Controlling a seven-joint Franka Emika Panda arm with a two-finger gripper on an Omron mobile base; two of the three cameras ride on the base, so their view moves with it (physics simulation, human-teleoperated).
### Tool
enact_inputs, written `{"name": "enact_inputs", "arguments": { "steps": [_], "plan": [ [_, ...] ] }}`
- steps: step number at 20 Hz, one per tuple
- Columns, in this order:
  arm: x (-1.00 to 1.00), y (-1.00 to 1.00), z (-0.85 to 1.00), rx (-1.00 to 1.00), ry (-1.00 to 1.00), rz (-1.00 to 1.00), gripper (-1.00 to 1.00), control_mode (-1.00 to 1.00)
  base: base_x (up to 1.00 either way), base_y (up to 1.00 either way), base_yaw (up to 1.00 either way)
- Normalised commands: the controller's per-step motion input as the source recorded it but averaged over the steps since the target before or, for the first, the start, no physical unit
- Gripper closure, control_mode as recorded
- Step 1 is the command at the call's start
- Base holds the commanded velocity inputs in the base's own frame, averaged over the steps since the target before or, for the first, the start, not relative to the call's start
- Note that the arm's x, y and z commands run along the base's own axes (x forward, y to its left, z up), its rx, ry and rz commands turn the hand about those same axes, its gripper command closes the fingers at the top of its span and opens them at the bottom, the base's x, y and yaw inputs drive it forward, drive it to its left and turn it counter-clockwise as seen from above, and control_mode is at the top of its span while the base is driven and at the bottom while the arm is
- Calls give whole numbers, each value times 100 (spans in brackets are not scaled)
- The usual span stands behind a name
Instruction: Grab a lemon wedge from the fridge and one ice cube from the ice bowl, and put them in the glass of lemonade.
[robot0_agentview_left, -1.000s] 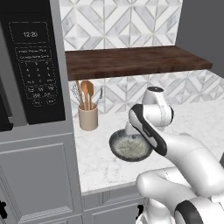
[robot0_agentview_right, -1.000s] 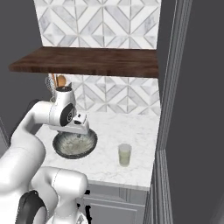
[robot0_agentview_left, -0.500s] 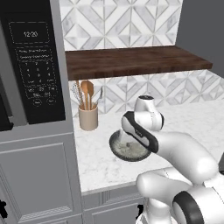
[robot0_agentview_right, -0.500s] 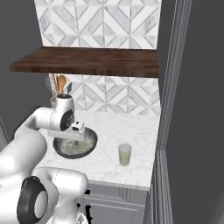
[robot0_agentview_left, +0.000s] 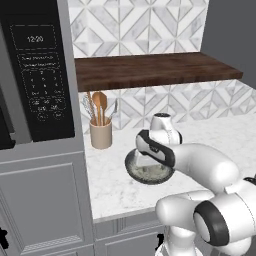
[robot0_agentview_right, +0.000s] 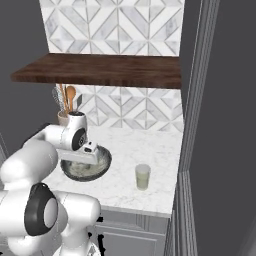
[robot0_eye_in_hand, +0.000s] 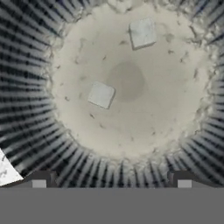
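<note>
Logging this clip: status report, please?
Tool open, empty, above ice bowl. Two ice cubes in bowl. Glass of lemonade stands apart. Nothing obstructing.

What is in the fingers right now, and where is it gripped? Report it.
Nothing is held. The gripper hangs open over the ice bowl, its fingers spread wide; both ice cubes lie untouched inside.

The ice bowl (robot0_eye_in_hand: 35, 100) has dark blue-grey ribbed walls around a pale speckled floor; beside it on the white marbled desk (robot0_agentview_right: 150, 155), the glass of lemonade (robot0_agentview_right: 142, 177) is pale yellow-green.
</note>
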Motion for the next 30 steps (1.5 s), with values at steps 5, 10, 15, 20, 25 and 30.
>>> {"name": "enact_inputs", "arguments": {
  "steps": [5, 10, 15, 20, 25, 30],
  "plan": [
    [33, 7, -37, 0, 0, 0, -100, -100, 0, 0, 0],
    [3, 5, -41, 0, -3, 0, -100, -100, 0, 0, 0],
    [23, 0, -14, 0, -3, 0, -100, -100, 0, 0, 0],
    [31, 0, -2, 0, -12, 0, -100, -100, 0, 0, 0],
    [19, 0, -17, 0, -4, 0, -100, -100, 0, 0, 0],
    [0, 0, -22, 0, 1, 0, -100, -100, 0, 0, 0]
  ]
}}
